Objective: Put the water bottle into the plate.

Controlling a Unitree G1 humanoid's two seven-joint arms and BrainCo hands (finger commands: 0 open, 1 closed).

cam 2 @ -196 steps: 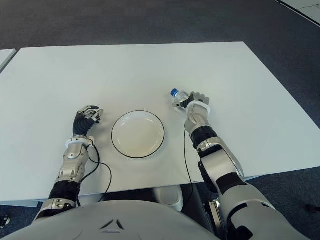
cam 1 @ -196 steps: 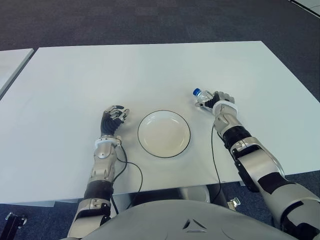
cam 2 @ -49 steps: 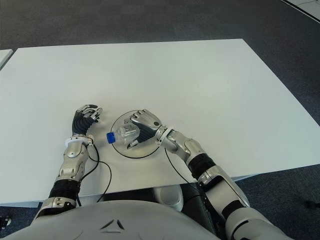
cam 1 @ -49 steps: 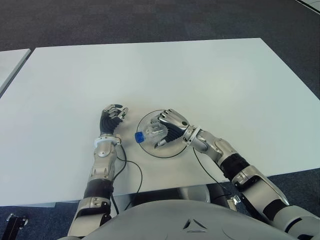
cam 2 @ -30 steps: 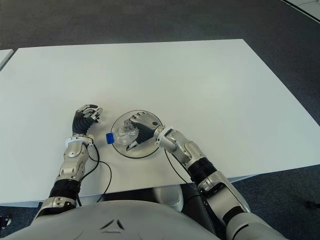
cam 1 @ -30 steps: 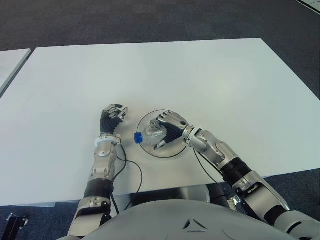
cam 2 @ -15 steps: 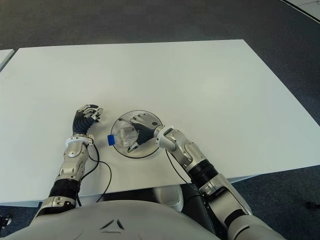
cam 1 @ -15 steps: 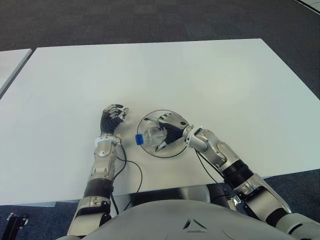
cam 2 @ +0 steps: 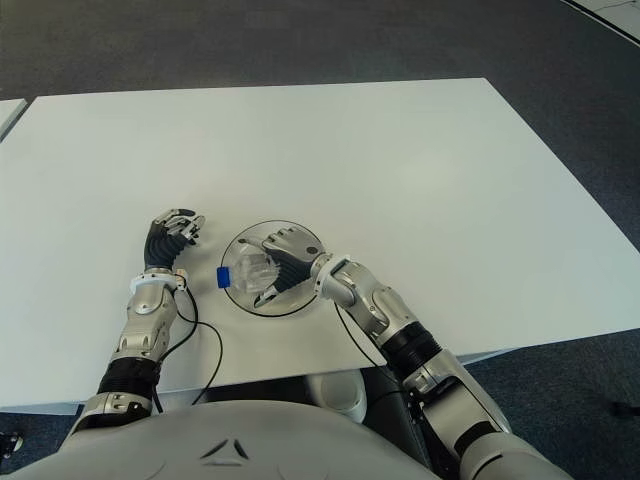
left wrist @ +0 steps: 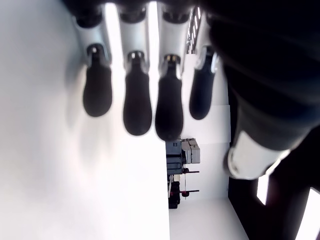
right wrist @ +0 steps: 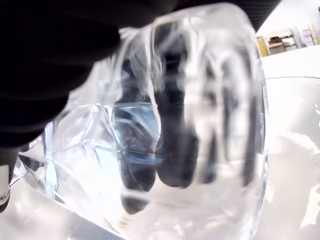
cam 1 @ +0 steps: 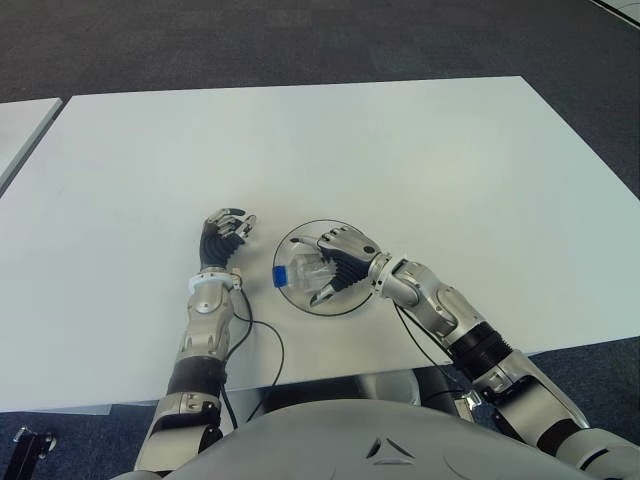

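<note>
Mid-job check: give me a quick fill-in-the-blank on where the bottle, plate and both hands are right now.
1. The water bottle is gripped by the ____ hand.
2. The bottle's cap is coloured ____.
3. The bottle is held over the ____.
4. The left hand shows to the plate's ____ side.

Missing words: right; blue; plate; left

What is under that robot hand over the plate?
The right hand is wrapped around a clear water bottle with a blue cap, over the white plate. Whether the bottle touches the plate is hidden. The left hand shows beside the plate's left.
</note>
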